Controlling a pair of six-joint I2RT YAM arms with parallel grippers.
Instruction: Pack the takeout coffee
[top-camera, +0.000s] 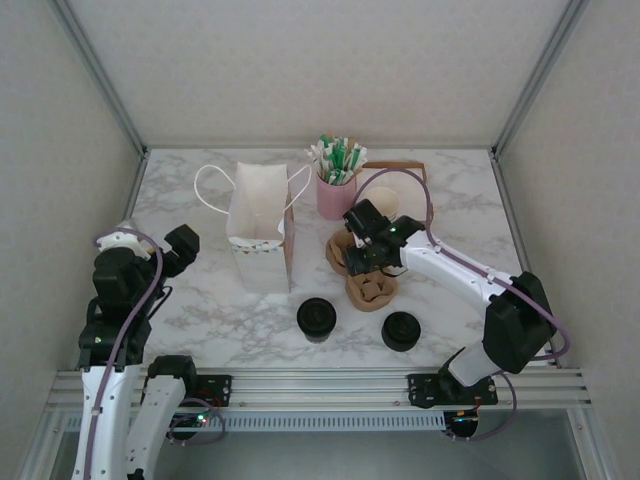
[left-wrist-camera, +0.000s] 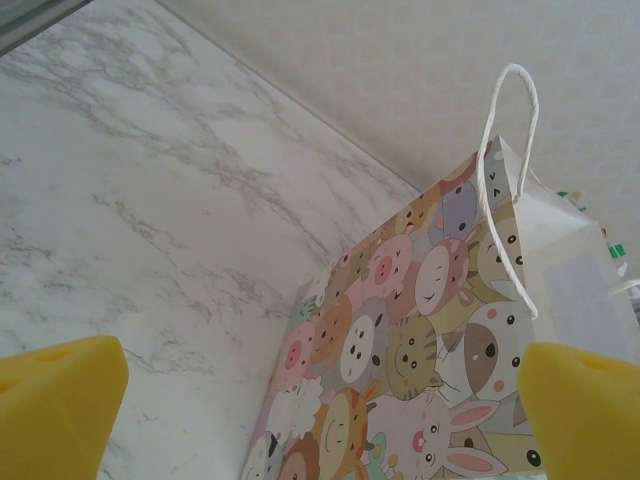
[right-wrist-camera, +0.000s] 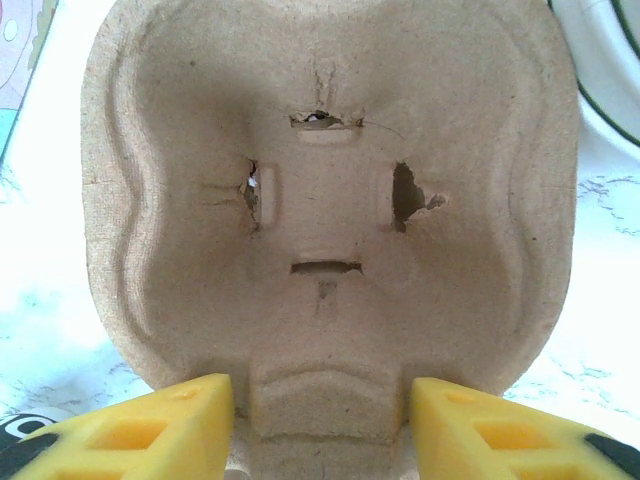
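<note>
On marbled surface (top-camera: 200, 300), two round black-lidded cups (top-camera: 317, 318) (top-camera: 401, 330); left claw (top-camera: 183, 248) gapes empty; right claw (right-wrist-camera: 320, 405) half-open, straddling a ridge of rough moulded-pulp carrier (right-wrist-camera: 320, 130), grip unclear.

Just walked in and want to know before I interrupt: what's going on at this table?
The right gripper is at a brown pulp cup carrier, its fingers either side of a ridge on its edge; whether it grips is unclear. The left gripper hangs open beside the paper bag, holding nothing. Two black-lidded cups stand near the front edge of the table, not in the bag.
</note>
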